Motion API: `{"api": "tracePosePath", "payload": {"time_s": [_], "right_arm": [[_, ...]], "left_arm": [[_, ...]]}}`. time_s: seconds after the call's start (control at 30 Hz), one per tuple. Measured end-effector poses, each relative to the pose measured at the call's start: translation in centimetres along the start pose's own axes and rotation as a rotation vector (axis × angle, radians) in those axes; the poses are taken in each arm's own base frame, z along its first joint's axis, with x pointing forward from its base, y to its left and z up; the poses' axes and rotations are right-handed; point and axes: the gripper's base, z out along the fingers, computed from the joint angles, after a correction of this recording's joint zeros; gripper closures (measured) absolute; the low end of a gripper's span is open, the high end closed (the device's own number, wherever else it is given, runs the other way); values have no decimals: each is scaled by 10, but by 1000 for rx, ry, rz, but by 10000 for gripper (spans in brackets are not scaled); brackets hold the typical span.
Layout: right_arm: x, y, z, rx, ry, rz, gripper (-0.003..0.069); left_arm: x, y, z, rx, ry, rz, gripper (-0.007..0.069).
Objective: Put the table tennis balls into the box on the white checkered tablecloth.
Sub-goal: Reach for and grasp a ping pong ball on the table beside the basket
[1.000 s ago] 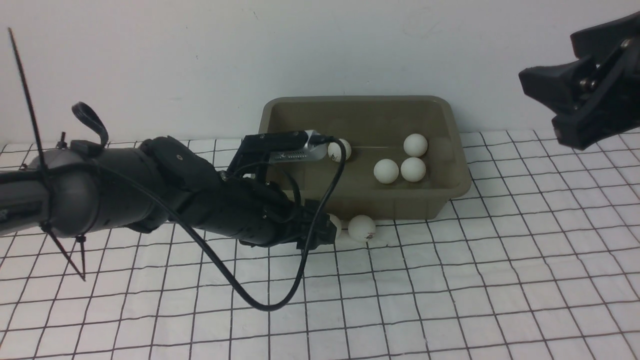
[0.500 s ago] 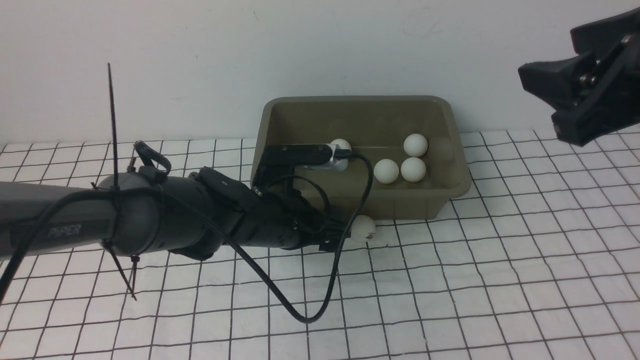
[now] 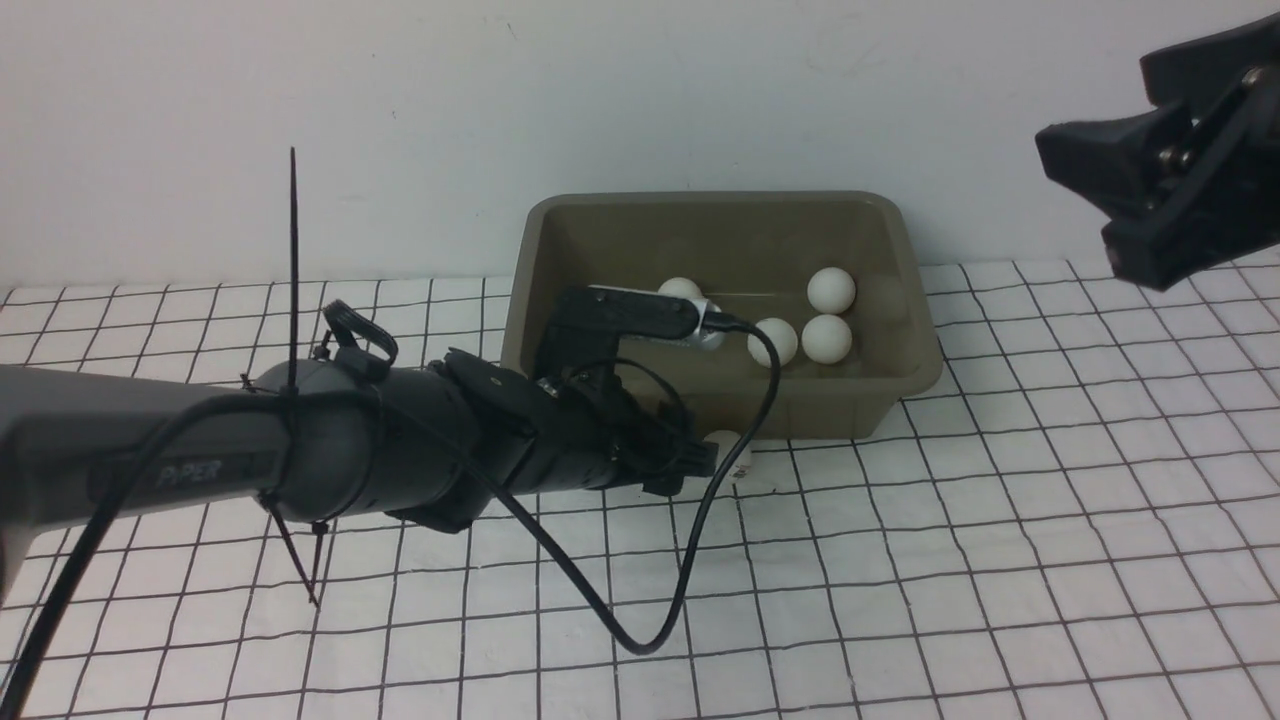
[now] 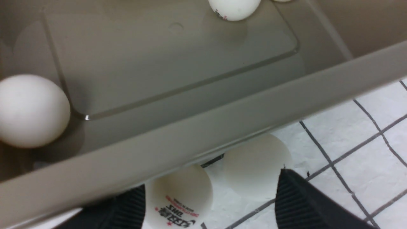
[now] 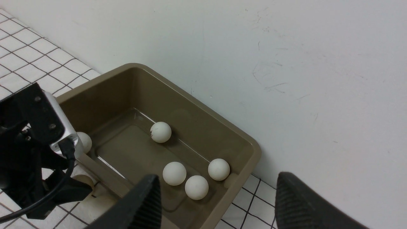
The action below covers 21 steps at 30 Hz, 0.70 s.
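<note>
Now the left gripper (image 4: 211, 183) has advanced, jaws apart, astride two table tennis balls (image 4: 257, 162) against the box (image 4: 190, 140), seemingly ready to grasp; the right gripper (image 5: 217, 178) waits upper right, jaws apart.

- I've driven the left arm (image 3: 380, 450) in toward the box (image 3: 720, 197), and the left claw (image 4: 211, 181) now reaches its near wall.
- The logo ball (image 4: 178, 197) and the plain ball (image 4: 254, 162) there are now nearly hidden from the front.
- The cable (image 3: 640, 640) loop has swung nearer the box.
</note>
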Motion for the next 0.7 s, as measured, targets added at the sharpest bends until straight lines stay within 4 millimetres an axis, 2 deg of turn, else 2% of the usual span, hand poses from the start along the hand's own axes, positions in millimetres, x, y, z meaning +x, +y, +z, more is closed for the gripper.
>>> {"api": "tracePosePath", "payload": {"time_s": [0.33, 0.7], "right_arm": [[0, 0, 0, 0, 1, 0, 216], [-1, 0, 0, 3, -9, 0, 216]], "left_arm": [[14, 4, 1, -13, 40, 7, 125], [13, 7, 1, -46, 26, 6, 125]]}}
